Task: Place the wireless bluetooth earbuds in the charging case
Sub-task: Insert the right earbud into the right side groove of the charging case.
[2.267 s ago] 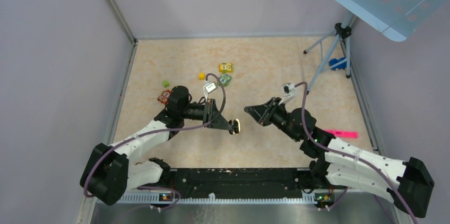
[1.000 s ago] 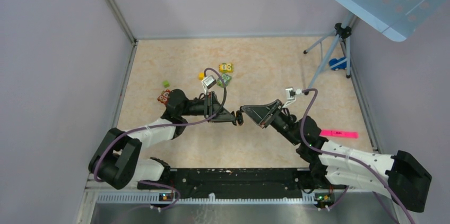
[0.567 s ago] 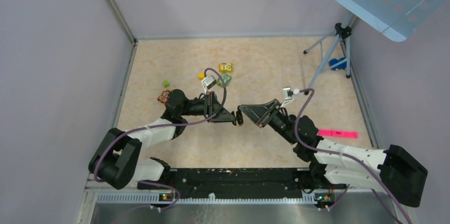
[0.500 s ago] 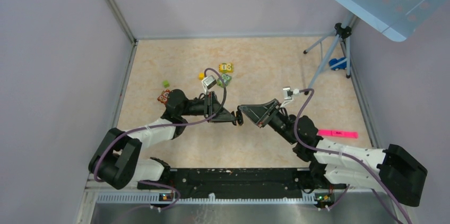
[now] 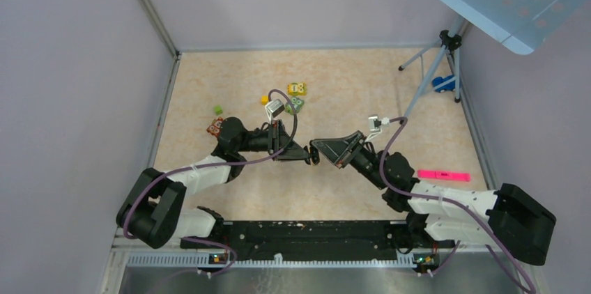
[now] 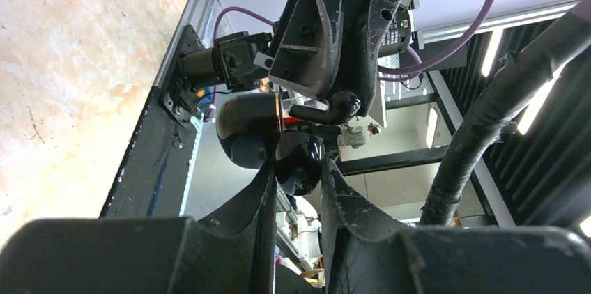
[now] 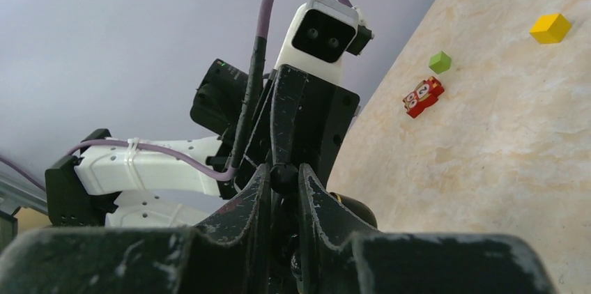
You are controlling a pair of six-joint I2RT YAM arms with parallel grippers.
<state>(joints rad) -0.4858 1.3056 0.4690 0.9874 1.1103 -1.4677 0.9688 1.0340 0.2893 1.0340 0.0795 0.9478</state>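
2 black robot arms are seen from above, meeting tip to tip over the middle of a beige marbled table (image 5: 362, 92). The left gripper (image 5: 307, 157) is pointed to the right and the right gripper (image 5: 316, 146) to the left. Their tips are almost touching and are raised above the table.

In the left wrist view, the left gripper's jaws are closed to a narrow gap around the charging case (image 6: 298, 163), a glossy black rounded shell pinched between the 2 fingers. A second glossy black rounded part with an orange inner face, seemingly the open lid (image 6: 245, 130), is seen just beside it on the left. Just above the case, a small black curved earbud (image 6: 337, 107) is held at the tip of the right gripper. Whether it touches the case cannot be told.

In the right wrist view, the right gripper's jaws are nearly closed, with the small dark piece pinched between them. The 2nd earbud cannot be made out in any view.

Beyond the left arm, small toy pieces are scattered on the table: a yellow cube (image 7: 550, 28), a green cube (image 7: 440, 62) and a red block (image 7: 423, 96) marked with a face with 2 round white eyes. A pink strip (image 5: 443, 175) lies on the table beside the right arm.
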